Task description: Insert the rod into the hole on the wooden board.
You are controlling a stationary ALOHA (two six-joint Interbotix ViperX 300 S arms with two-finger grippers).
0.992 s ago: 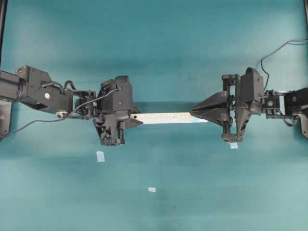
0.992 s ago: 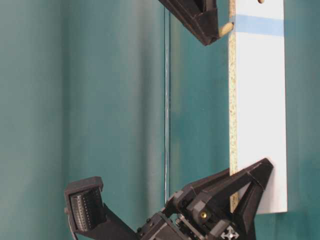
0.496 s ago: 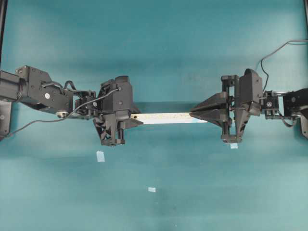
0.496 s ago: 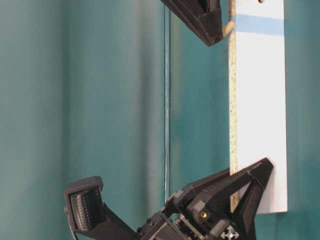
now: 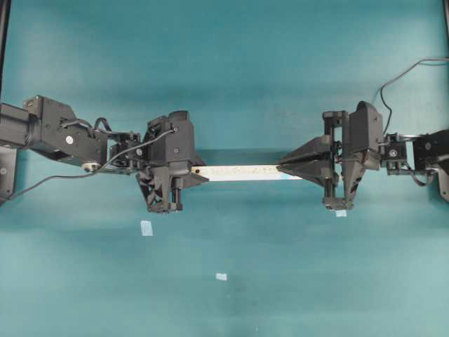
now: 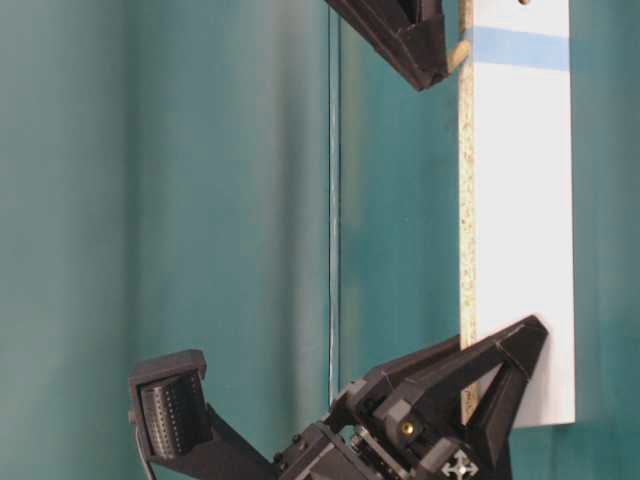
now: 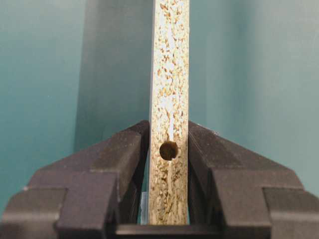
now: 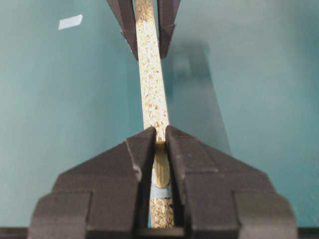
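Overhead, 3 small pale tape squares lie on the teal table [image 5: 224, 63]: 1 [image 5: 146, 227] below the left arm, 1 [image 5: 221, 276] nearer the middle, 1 [image 5: 341, 212] partly hidden under the right arm. A black cable [image 5: 403, 74] loops in from the upper right. Nothing lies between the 2 arms except the board itself.

The left gripper [image 7: 168, 164] is nearly closed, its 2 fingers clamped on the flat faces of the wooden board [image 7: 169, 74]. The board is held on edge, speckled edge up, stretching level toward the other arm. A plain dark hole [image 7: 169, 150] sits in that edge right between the left fingers.

The right gripper [image 8: 159, 149] is nearly closed on the rod [image 8: 160, 169]. In the right wrist view the cream rod lies lengthwise in the narrow gap between the fingers, directly over the board's edge [image 8: 152, 89], with a light blue patch [image 8: 160, 193] showing just under it. From table level, the rod [image 6: 458, 55] sticks out of the right fingertips at a slant and its tip touches the board's speckled edge at the blue band [image 6: 520, 47]. Whether the tip has entered the marked hole I cannot tell; the hole itself is hidden by the rod and fingers.
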